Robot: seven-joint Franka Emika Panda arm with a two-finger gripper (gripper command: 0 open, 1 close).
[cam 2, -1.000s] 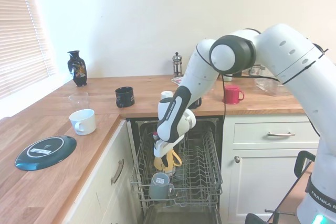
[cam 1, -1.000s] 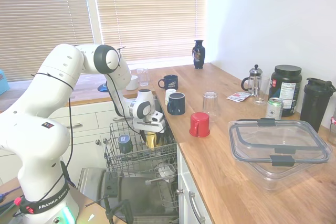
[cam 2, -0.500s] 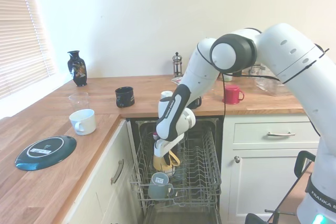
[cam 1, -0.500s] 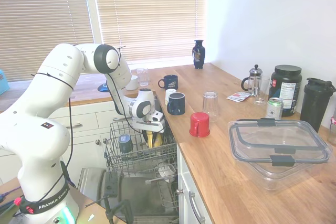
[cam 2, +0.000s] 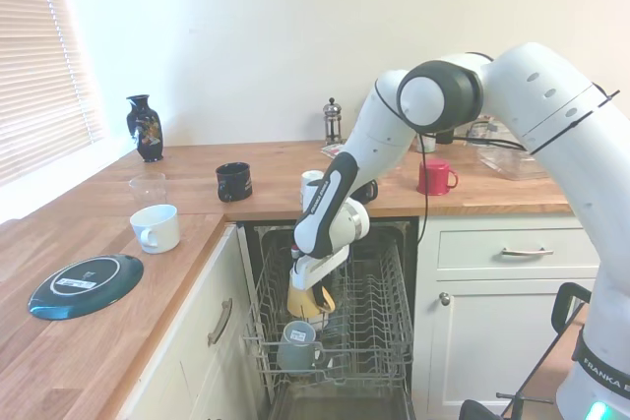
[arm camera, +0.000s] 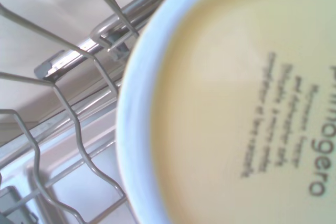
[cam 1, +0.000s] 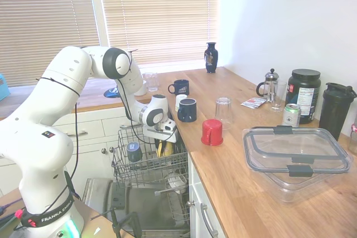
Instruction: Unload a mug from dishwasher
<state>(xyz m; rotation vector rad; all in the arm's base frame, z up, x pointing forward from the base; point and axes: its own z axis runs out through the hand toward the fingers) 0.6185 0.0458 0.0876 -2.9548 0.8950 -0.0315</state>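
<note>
The mug (cam 2: 308, 300) still sits in the dishwasher (cam 2: 389, 317) rack, as half a second back, gripped by the closed-on-it gripper (cam 2: 307, 280). Blurry sideways print on its yellow base is only caught by the wrist view. The arm is bent down over the rack.

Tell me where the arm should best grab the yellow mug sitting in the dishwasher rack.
Probably the mug body near its upturned base, from above: it sits upside down in the rack, base facing the gripper, handle toward the rack's middle.
</note>
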